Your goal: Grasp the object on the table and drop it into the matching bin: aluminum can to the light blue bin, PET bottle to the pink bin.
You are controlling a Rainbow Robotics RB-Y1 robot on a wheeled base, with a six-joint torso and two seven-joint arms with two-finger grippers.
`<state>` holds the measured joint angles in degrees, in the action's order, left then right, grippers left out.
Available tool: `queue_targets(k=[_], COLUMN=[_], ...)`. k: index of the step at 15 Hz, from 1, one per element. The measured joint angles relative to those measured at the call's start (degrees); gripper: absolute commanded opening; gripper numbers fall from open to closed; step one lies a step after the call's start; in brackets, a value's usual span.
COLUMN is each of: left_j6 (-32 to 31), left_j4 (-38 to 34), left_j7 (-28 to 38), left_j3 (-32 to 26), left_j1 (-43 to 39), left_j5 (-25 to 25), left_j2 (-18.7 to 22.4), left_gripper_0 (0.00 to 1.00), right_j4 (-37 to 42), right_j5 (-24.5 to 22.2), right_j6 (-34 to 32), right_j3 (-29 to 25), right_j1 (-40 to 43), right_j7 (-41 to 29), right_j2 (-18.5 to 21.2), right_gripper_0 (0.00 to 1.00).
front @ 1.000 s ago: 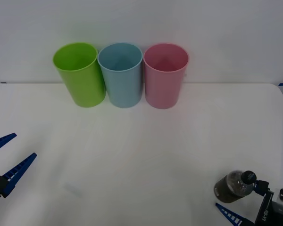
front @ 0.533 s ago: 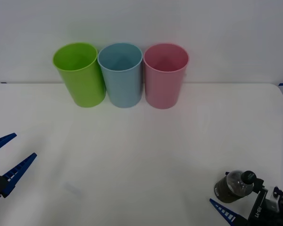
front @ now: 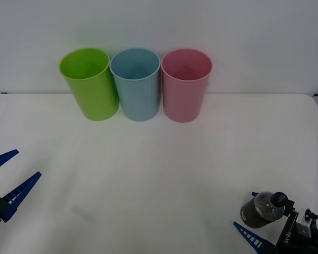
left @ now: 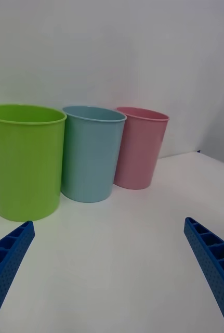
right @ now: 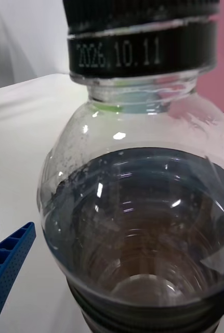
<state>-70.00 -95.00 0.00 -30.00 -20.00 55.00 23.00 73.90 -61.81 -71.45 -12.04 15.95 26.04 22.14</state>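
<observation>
The PET bottle [front: 261, 210], small and clear with dark contents and a black cap, stands upright near the table's [front: 159, 169] front right corner. My right gripper [front: 267, 226] is open around it, one blue finger [front: 251, 239] on its near left side. In the right wrist view the bottle [right: 137, 208] sits very close, and a blue finger [right: 8, 270] stays apart from its side. At the back of the table stands the pink bin [front: 185, 84], with the light blue bin [front: 137, 84] to its left. My left gripper [front: 10, 177] hangs open at the front left, holding nothing.
A lime green bin [front: 90, 84] stands left of the light blue one, the three in a tight row against the white wall. The left wrist view shows the green bin [left: 23, 161], the blue bin [left: 91, 153] and the pink bin [left: 139, 148] beyond bare white tabletop.
My right gripper has edged to the left along the bottle, its visible finger reaching further past the bottle's side. The bottle and the left arm have stayed put.
</observation>
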Motion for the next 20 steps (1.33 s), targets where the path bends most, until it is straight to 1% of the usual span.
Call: queue_targets(k=[7,8,9,10,11,12,20], left_j6=[0.0,0.0,0.0,0.0,0.0,0.0,0.0], left_j4=[0.0,0.0,0.0,0.0,0.0,0.0,0.0], left_j7=[0.0,0.0,0.0,0.0,0.0,0.0,0.0], left_j3=[0.0,0.0,0.0,0.0,0.0,0.0,0.0], left_j1=[0.0,0.0,0.0,0.0,0.0,0.0,0.0], left_j5=[0.0,0.0,0.0,0.0,0.0,0.0,0.0], left_j2=[0.0,0.0,0.0,0.0,0.0,0.0,0.0], left_gripper_0=[1.00,1.00,1.00,1.00,1.00,1.00,1.00], right_j4=[0.0,0.0,0.0,0.0,0.0,0.0,0.0], right_j5=[0.2,0.2,0.3,0.4,0.5,0.5,1.4], right_j6=[0.0,0.0,0.0,0.0,0.0,-0.1,-0.3], right_j3=[0.0,0.0,-0.1,-0.3,-0.4,-0.4,-0.4], right_j1=[0.1,0.1,0.1,0.2,0.2,0.2,0.2], right_j7=[0.2,0.2,0.2,0.2,0.3,0.5,1.3], right_j2=[0.0,0.0,0.0,0.0,0.0,0.0,0.0], right_gripper_0=[1.00,0.89,0.52,0.20,0.03,0.00,0.00])
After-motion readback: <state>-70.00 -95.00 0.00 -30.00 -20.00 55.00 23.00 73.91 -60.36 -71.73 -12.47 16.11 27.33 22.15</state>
